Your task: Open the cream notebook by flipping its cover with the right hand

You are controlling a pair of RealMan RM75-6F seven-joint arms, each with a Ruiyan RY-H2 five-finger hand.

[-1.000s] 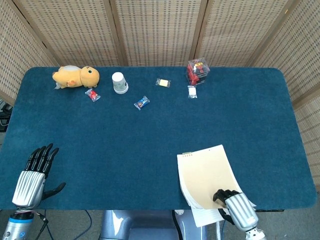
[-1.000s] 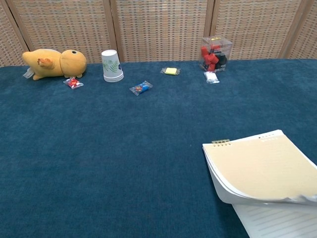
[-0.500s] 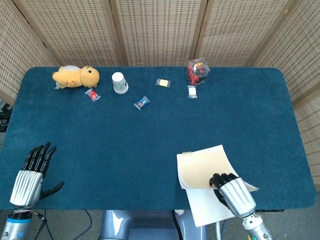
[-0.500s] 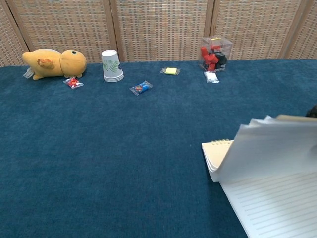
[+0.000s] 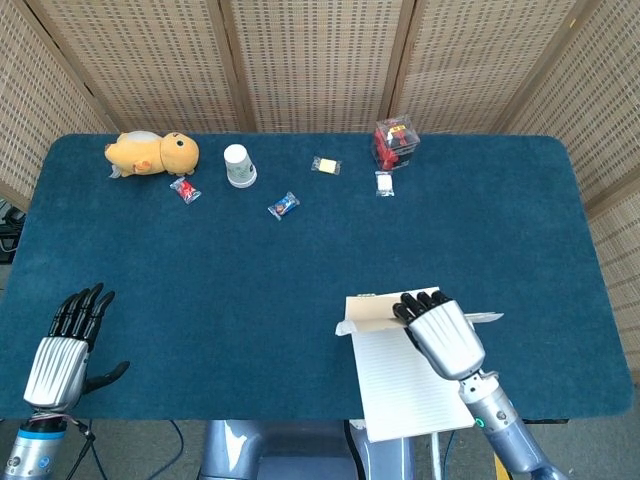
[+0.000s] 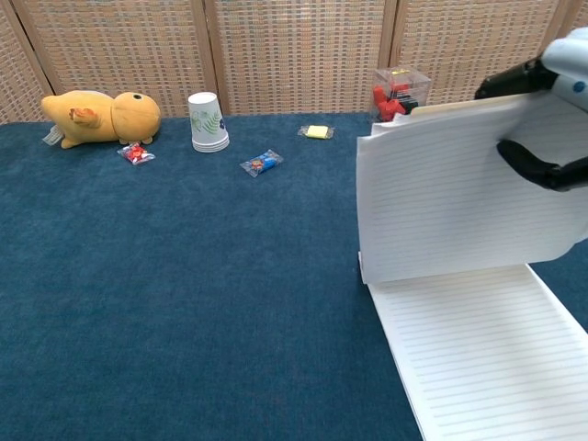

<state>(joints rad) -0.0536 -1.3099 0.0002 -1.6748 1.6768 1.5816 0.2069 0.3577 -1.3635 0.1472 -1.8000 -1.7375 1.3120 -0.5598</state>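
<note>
Pages and cover of the cream notebook (image 6: 450,197) are held raised near vertical by the right hand (image 5: 442,335), whose fingers (image 6: 542,172) are closed around the lifted stack's far edge; lined paper lies exposed flat on the table (image 5: 300,270) at its near right edge. More than the cover appears to have been gathered, so too many leaves could be turned. If the hold is loosened before the stack passes upright, it could fall shut again. The left hand (image 5: 62,352) rests spread and empty at the near left corner.
</note>
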